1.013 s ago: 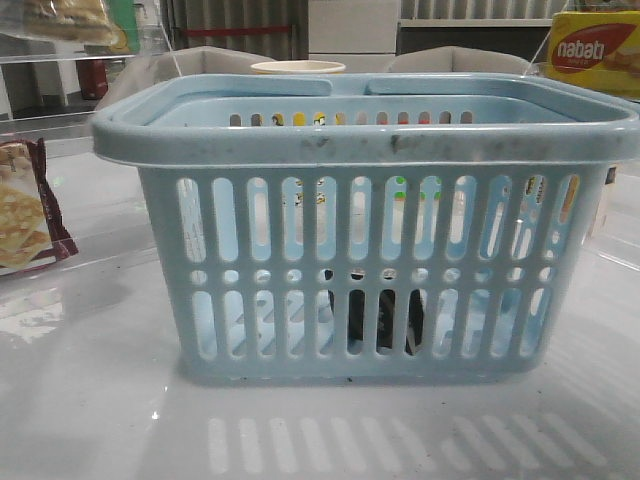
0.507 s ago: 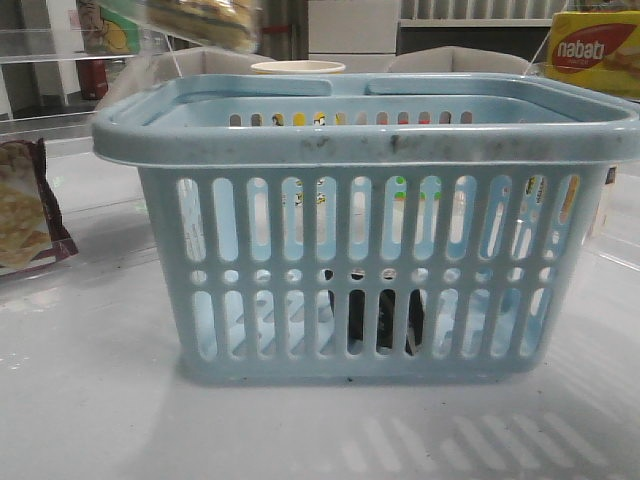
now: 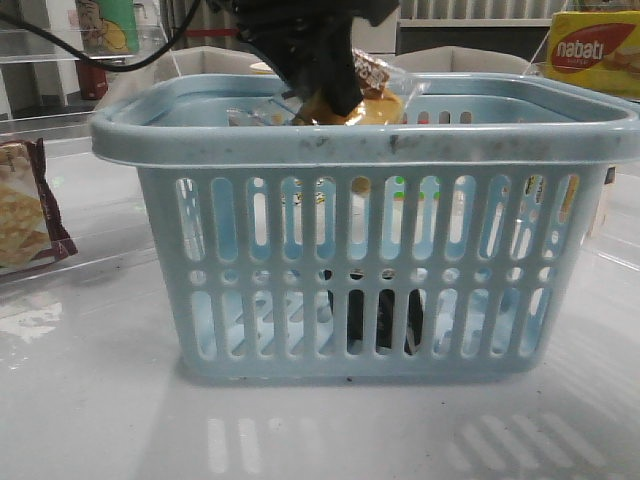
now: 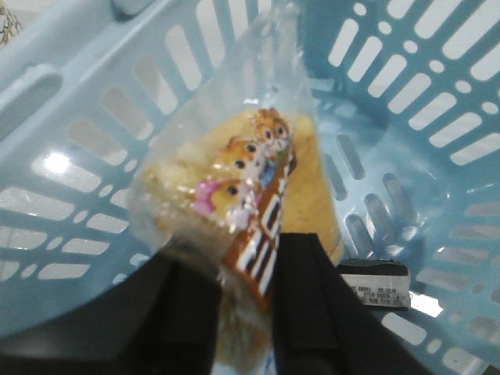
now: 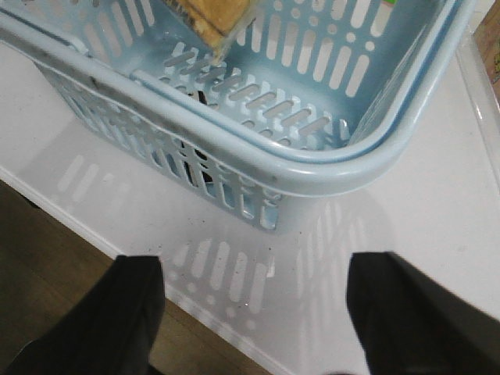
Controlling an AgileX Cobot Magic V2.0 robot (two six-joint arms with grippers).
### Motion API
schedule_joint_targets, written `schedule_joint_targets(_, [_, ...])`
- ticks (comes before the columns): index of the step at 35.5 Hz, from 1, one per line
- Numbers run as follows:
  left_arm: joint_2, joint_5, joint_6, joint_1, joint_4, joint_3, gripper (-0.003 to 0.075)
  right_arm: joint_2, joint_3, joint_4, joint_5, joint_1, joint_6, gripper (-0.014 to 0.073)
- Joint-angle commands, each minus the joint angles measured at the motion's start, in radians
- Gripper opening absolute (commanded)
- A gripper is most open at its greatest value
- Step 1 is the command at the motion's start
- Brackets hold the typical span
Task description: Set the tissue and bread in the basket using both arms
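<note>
The pale blue basket [image 3: 370, 260] stands in the middle of the table. My left gripper [image 3: 328, 85] is letting go of the bread [image 3: 372, 100], golden-brown in a clear printed wrapper, just inside the rim at the basket's back left. In the left wrist view the fingers [image 4: 306, 297] are still around the bread [image 4: 234, 168] above the basket floor [image 4: 391, 195]. The black tissue [image 4: 375, 280] lies on that floor and shows dark through the front slots [image 3: 385, 322]. My right gripper [image 5: 258, 312] is open and empty, over the table outside the basket's corner [image 5: 328, 173].
A maroon-edged cracker packet [image 3: 25, 215] lies at the far left of the table. A yellow nabati box [image 3: 595, 50] stands at the back right. The right wrist view shows the table's front edge [image 5: 109, 242], with brown floor beyond it.
The bread has moved from the upper left to the right and down, to the basket's opening. My left gripper has come into the front view with it.
</note>
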Motion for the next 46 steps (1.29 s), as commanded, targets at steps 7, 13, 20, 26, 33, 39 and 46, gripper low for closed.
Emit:
schedule_joint_targets(7, [-0.156,-0.016,0.001,-0.003,-0.036,-0.018,0.0435,-0.004,-0.028,-0.007,-0.066,-0.001,-0.011,0.0589])
schedule_joint_targets(13, [-0.325,-0.025,0.001,-0.003,-0.045,0.109,0.0435,-0.004,-0.028,-0.007,-0.066,-0.001,-0.011,0.0589])
schedule_joint_targets(20, [-0.553,-0.038,0.001,-0.003,-0.045,0.312,0.0435,-0.004,-0.028,-0.007,-0.066,-0.001,-0.011,0.0589])
schedule_joint_targets(26, [-0.759,-0.045,0.001,-0.003,-0.041,0.506,0.0435,-0.004,-0.028,-0.007,-0.066,-0.001,-0.011,0.0589])
schedule_joint_targets(33, [-0.982,-0.045,0.001,-0.003,-0.030,0.709,0.0435,-0.004,-0.028,-0.007,-0.066,-0.001,-0.011,0.0589])
schedule_joint_targets(39, [-1.129,-0.051,-0.090,-0.003,0.050,0.838,0.0434,-0.004,-0.028,-0.007,-0.061,-0.001,-0.011,0.0589])
schedule_joint_targets(46, [-1.173,-0.067,-0.190,-0.003,0.127,0.897,0.0434,-0.004,-0.028,-0.014,-0.046,-0.001,-0.011,0.0589])
